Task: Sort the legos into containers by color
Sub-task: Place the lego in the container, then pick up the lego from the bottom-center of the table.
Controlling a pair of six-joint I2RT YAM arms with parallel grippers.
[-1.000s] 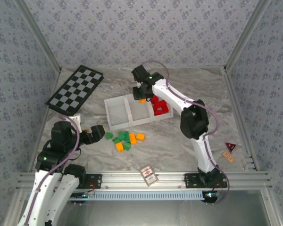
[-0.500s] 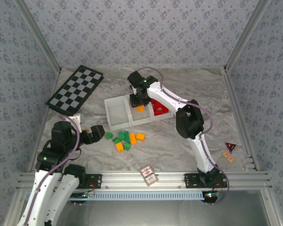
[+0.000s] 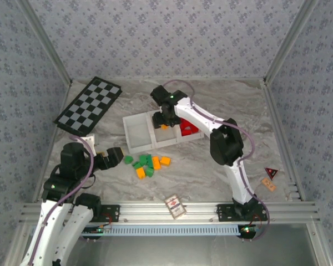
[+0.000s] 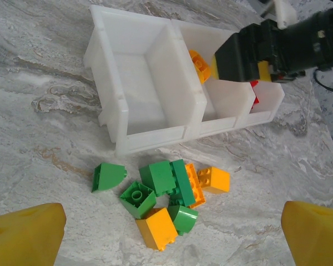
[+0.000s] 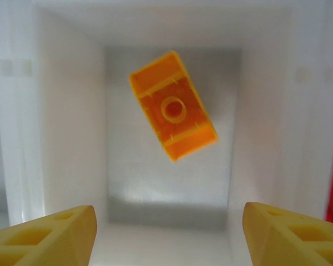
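**Hanging Open Above the Middle Compartment of the Tray**

The right gripper (image 5: 166, 235) is released. Its two yellow fingers (image 5: 50, 233) stand wide apart and hold nothing. It hangs directly over the middle compartment of the white tray (image 5: 66, 111). Between and below the fingers is one orange brick (image 5: 173, 112), inside that same compartment, with its hollow underside turned up and its long side at a slant, clear of the walls. No finger touches it. I cannot tell whether it already lies on the floor of the compartment.

In the right compartment of the tray there are red bricks (image 3: 188, 128).

On the table (image 4: 44, 138), just in front of the tray, is a small heap of loose bricks (image 4: 166, 194), green and orange, some touching each other.

The left gripper (image 4: 172, 235) is also released, with its fingers spread above the table to the left of this heap. It is on the near side of the tray and grasps nothing.

A checkerboard (image 3: 89, 104) lies to the far left of the tray, and a small card box (image 3: 175, 205) lies well in front of it.
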